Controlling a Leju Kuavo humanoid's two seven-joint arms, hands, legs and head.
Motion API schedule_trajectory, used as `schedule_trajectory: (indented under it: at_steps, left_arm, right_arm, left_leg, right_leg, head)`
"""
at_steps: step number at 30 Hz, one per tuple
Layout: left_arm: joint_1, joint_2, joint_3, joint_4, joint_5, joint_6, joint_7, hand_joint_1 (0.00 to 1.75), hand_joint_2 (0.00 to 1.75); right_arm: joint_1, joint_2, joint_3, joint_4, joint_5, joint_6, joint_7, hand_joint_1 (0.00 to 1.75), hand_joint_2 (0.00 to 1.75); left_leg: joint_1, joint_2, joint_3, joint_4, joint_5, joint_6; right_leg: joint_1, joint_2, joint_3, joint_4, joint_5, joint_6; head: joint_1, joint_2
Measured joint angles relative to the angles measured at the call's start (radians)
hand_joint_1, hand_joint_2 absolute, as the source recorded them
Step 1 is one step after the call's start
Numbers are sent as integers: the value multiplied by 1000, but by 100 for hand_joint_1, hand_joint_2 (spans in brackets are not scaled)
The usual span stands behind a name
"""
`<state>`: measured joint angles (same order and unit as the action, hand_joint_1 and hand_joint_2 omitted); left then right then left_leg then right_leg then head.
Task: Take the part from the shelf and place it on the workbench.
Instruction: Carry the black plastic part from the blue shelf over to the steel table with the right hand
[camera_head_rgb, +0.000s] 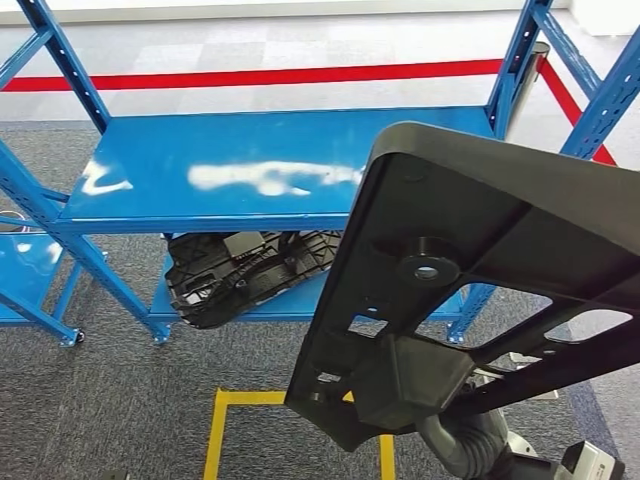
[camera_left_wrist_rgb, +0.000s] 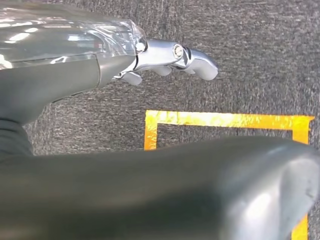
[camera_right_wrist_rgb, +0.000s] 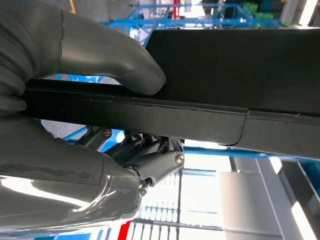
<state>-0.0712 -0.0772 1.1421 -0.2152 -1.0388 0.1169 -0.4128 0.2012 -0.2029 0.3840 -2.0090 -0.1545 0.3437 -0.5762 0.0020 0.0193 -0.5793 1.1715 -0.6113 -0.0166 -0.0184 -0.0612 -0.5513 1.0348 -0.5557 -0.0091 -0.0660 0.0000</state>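
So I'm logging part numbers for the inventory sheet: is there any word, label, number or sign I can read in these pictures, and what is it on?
None can be read.
Black part held by the right robot hand: moulded ribs and holes, no legible marking.
Second black part on the lower shelf: any moulded text is too small to tell.
Blue shelf: glare only.
Red floor line and yellow floor tape: plain, unlettered.
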Motion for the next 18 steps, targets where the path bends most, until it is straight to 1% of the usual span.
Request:
schedule_trajectory:
  at_steps: [1, 2, 3, 4, 5, 6, 7, 8, 9, 10, 11, 12, 13, 14, 15, 16, 17, 18]
  left_arm:
    - [-2, 1, 1, 0, 0, -1, 1, 0, 175]
    - [-6, 1, 1, 0, -1, -1, 1, 0, 175]
    - [-10, 2, 1, 0, -2, -1, 3, 0, 175]
    - [-12, 2, 1, 0, -2, -1, 5, 0, 175]
    - [-14, 2, 1, 0, -3, 0, 7, 0, 175]
    - [-15, 3, 2, 0, -3, 0, 9, 0, 175]
    - [-16, 3, 2, 0, -3, 1, 11, 0, 175]
    - [-18, 3, 2, 0, -3, 2, 12, 0, 175]
    - [-21, 3, 2, 0, -3, 2, 13, 0, 175]
    - [-24, 3, 2, 0, -2, 3, 15, 0, 175]
    - [-25, 3, 2, 0, -2, 3, 16, 0, 175]
    - [-26, 3, 2, 0, -2, 4, 17, 0, 175]
    - [-26, 3, 3, 0, -2, 4, 18, 0, 175]
    - [-26, 3, 3, 0, -1, 3, 19, 0, 175]
    - [-27, 3, 3, 0, -1, 1, 19, 0, 175]
    - [-28, 2, 4, 0, 0, -2, 19, 0, 175]
    - [-30, 2, 4, 0, 2, -6, 20, 0, 175]
    - [-32, 2, 4, 0, 4, -10, 20, 0, 175]
  right_arm:
    - [-8, 0, 0, 3, -4, 6, 2, 175, 175]
    - [-17, 0, -1, 7, -8, 13, 4, 175, 175]
    - [-26, 0, -1, 13, -11, 19, 6, 175, 175]
    - [-35, 2, -1, 20, -14, 25, 7, 175, 175]
    - [-46, 4, -1, 29, -16, 31, 8, 175, 175]
    - [-57, 6, -1, 38, -18, 36, 8, 175, 175]
    - [-67, 9, -1, 47, -19, 40, 8, 175, 175]
    - [-74, 11, -1, 55, -20, 43, 8, 175, 175]
    - [-80, 12, -1, 64, -20, 45, 8, 175, 175]
    - [-82, 14, -1, 72, -21, 47, 8, 175, 175]
    - [-84, 14, -1, 81, -21, 50, 8, 175, 175]
    - [-85, 14, -1, 89, -21, 54, 8, 175, 175]
    - [-87, 15, 0, 96, -21, 58, 9, 175, 175]
    - [-91, 16, 0, 101, -21, 61, 9, 175, 175]
    - [-95, 16, 0, 106, -21, 63, 9, 175, 175]
    - [-99, 17, 1, 109, -21, 64, 9, 175, 175]
    - [-102, 18, 1, 112, -21, 66, 9, 175, 175]
    - [-103, 19, 1, 114, -21, 68, 10, 175, 175]
  left_leg:
    - [-4, 15, 30, -66, 31, 6]
    - [-8, 29, 51, -117, 50, 12]
    - [-12, 39, 59, -145, 56, 18]
    - [-15, 40, 58, -152, 53, 22]
    - [-15, 32, 56, -156, 55, 27]
    - [-13, 24, 54, -160, 59, 31]
    - [-10, 16, 54, -165, 64, 36]
    - [-7, 8, 53, -169, 69, 41]
    - [-4, 0, 52, -170, 73, 44]
    - [-4, -9, 50, -170, 75, 47]
    - [-4, -18, 48, -169, 76, 49]
    - [-5, -28, 47, -168, 76, 49]
    - [-5, -40, 47, -166, 76, 49]
    - [-5, -52, 47, -164, 76, 49]
    - [-4, -64, 47, -161, 75, 47]
    - [-5, -75, 46, -157, 73, 44]
    - [-5, -87, 41, -152, 72, 40]
    - [-5, -97, 35, -147, 71, 34]
  right_leg:
    - [2, -7, 1, 1, -1, 2]
    - [4, -15, 0, 1, -1, 5]
    - [6, -22, -2, 2, 0, 9]
    - [7, -31, -3, 2, 2, 13]
    - [7, -39, -4, 0, 4, 19]
    - [6, -35, -3, 1, 1, 25]
    - [5, -19, -6, 12, -10, 30]
    - [4, 4, -16, 40, -33, 33]
    - [3, 29, -36, 88, -64, 34]
    - [3, 45, -63, 151, -98, 35]
    - [3, 51, -90, 213, -122, 35]
    - [3, 53, -107, 253, -130, 36]
    - [3, 54, -108, 258, -118, 37]
    - [2, 58, -93, 225, -89, 38]
    - [1, 66, -64, 164, -50, 38]
    - [-1, 86, -37, 103, -20, 38]
    - [-3, 104, -15, 51, -4, 36]
    - [-4, 118, -3, 21, 1, 34]
  head:
    - [0, 0]
    - [0, 0]
    - [0, 0]
    - [0, 0]
    - [0, 0]
    - [0, 0]
    - [0, 0]
    - [1, 0]
    - [1, 0]
    - [1, 0]
    - [1, 0]
    - [1, 0]
    - [1, 0]
    - [1, 0]
    - [1, 0]
    - [1, 0]
    - [1, 0]
    - [0, 0]
